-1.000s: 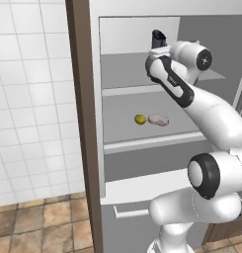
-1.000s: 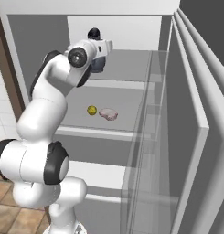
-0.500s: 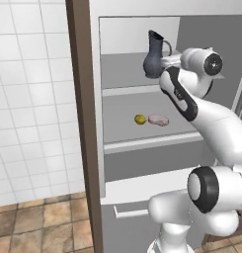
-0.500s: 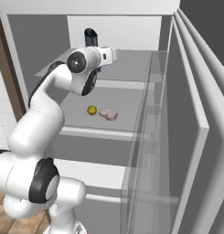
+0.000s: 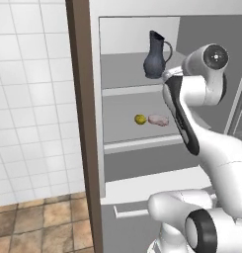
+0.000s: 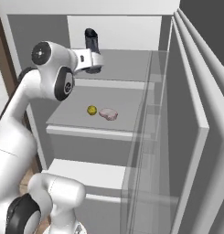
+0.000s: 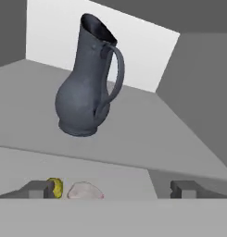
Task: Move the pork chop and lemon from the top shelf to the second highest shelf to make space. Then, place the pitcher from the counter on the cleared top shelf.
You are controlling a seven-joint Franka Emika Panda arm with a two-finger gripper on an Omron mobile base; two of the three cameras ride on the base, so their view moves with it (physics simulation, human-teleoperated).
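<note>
The dark blue-grey pitcher (image 7: 87,88) stands upright on the top shelf (image 7: 156,134), its handle turned toward the right of the hand view. My gripper (image 7: 112,190) is open, a short way in front of the pitcher and touching nothing. One level down, the yellow lemon (image 5: 140,119) and the pale pink pork chop (image 5: 158,120) lie side by side on the second highest shelf (image 5: 142,144). The right base view shows the pitcher (image 6: 91,39) partly behind my hand, with the lemon (image 6: 91,110) and pork chop (image 6: 108,114) below.
The fridge's brown side panel (image 5: 83,123) stands at the left, beside a white tiled wall (image 5: 28,99). The open fridge door with its clear shelves (image 6: 150,137) runs along the right. Lower fridge shelves (image 5: 142,190) lie under my arm.
My hand has drawn back from the pitcher toward the fridge front, and the elbow has dropped lower. The pitcher stays upright on the top shelf; lemon and pork chop have not moved.
</note>
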